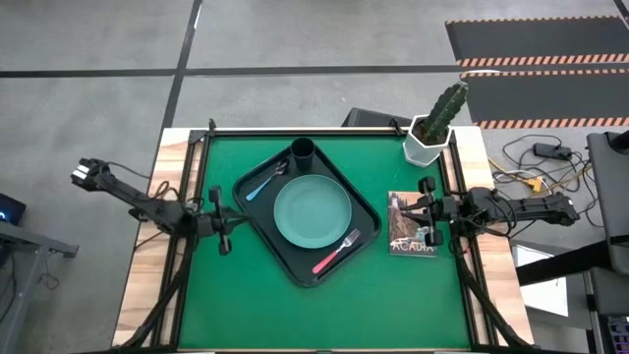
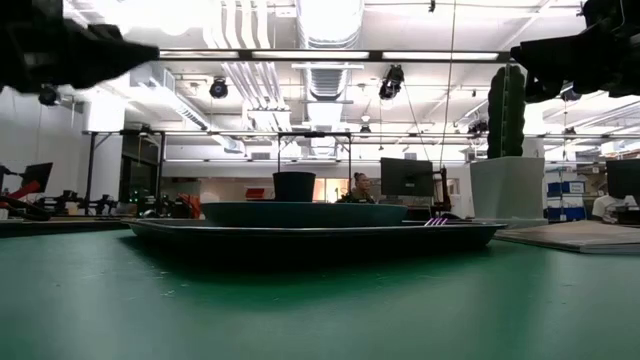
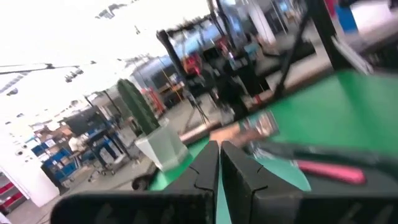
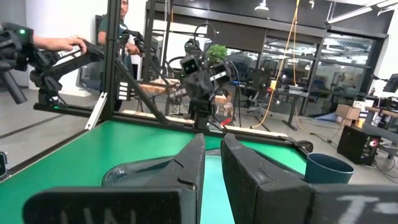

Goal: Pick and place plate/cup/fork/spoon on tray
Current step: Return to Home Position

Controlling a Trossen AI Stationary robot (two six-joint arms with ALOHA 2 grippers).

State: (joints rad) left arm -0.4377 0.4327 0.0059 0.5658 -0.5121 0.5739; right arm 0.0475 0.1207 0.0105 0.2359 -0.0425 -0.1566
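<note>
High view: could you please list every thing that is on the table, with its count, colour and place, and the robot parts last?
tray: one, dark, table centre, turned diagonally.
plate: one, pale teal, middle of the tray.
cup: one, dark, tray's far corner.
spoon: one, light-blue handle, on the tray, left of the plate.
fork: one, red-pink handle, on the tray, near-right of the plate.
cactus pot: one, white, far right corner.
picture book: one, right of the tray.
left end effector: shut, left of the tray.
right end effector: nearly shut, over the book.

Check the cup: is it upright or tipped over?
Upright. The cup stands in the tray's far corner, open mouth up, clear of the plate.
</note>
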